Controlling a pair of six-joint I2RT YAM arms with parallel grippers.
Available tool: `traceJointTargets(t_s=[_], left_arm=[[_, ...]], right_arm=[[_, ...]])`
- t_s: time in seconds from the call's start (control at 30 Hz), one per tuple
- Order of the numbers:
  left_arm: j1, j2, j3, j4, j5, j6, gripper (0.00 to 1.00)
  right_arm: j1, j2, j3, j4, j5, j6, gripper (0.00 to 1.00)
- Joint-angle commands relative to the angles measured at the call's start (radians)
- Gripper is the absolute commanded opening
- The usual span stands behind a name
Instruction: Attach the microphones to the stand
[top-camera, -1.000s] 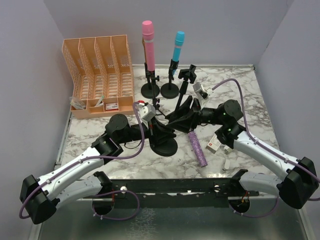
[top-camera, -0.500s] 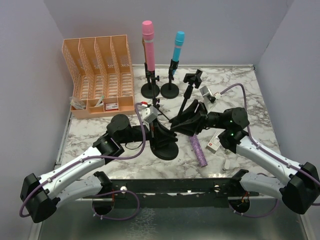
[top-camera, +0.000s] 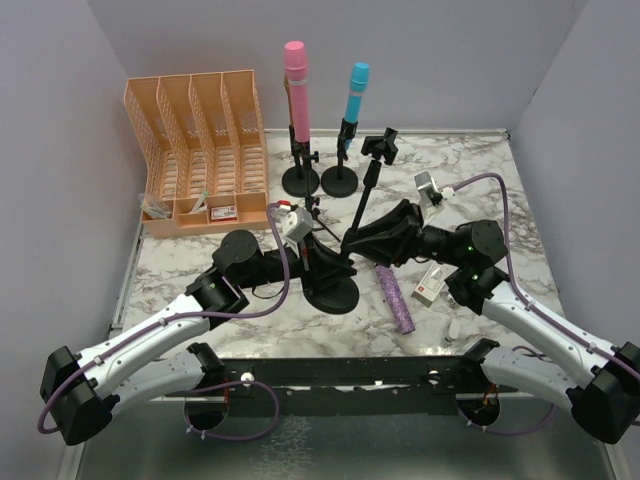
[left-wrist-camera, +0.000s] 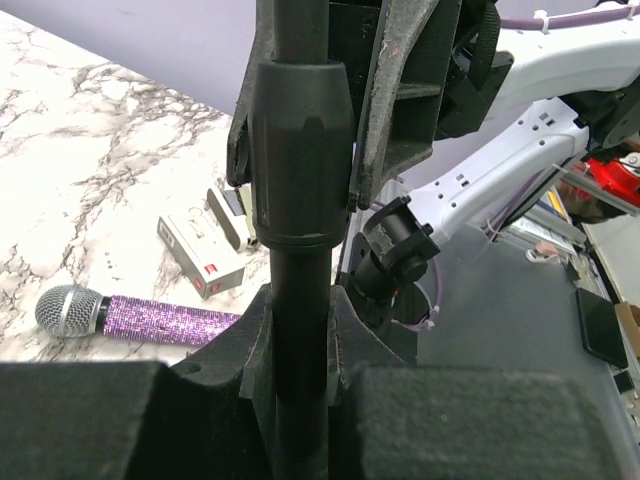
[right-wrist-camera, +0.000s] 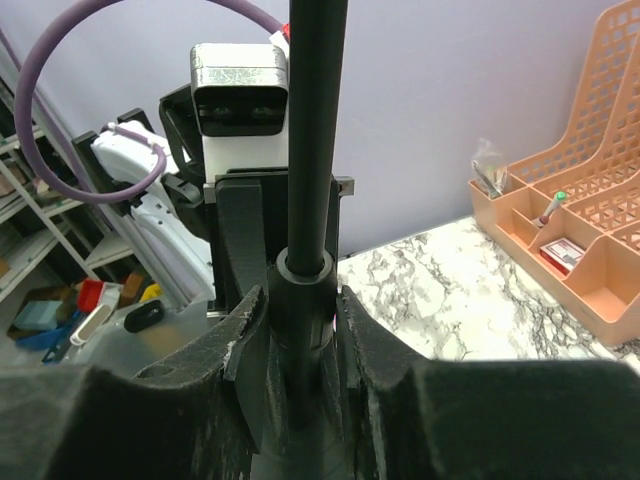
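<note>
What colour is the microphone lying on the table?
Glittery purple microphone, silver head; best in left wrist view.

Bright even light, soft shadows, wrist-view foregrounds blurred

Middle stand (top-camera: 366, 192), purple microphone (top-camera: 396, 298) and small box (top-camera: 428, 290) crowd the centre; bare table (top-camera: 480, 170) lies back right.

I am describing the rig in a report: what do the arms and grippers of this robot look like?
The left arm and right arm have white links and black joints; a purple cable loops from each. The left gripper and right gripper are black.
</note>
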Motion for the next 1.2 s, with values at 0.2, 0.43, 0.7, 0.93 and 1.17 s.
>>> traceJointTargets(t_s=[0.2, 0.43, 0.7, 0.93, 1.17], left_arm=[[0.020, 0.050, 0.041, 0.068, 0.053, -0.002, 0.00], [0.020, 0.075, 0.068, 0.059, -0.061, 0.055, 0.00], [0.020, 0.095, 0.118, -0.069, -0.501, 0.220, 0.00], [0.020, 0.100, 0.083, -0.020, -0.536, 0.235, 0.00], [0.020, 0.079, 0.077, -0.040, -0.302, 0.205, 0.00]], right_arm=[[0.005, 0.000, 0.037, -0.085, 0.093, -0.021, 0.22], [0.008, 0.105, 0.079, -0.118, 0.131, -0.104, 0.05], [0.064, 0.132, 0.072, -0.205, 0.543, -0.180, 0.01], [0.145, 0.134, 0.143, -0.410, 0.956, -0.077, 0.01], [0.143, 0.046, 0.119, -0.370, 0.775, -0.080, 0.53]])
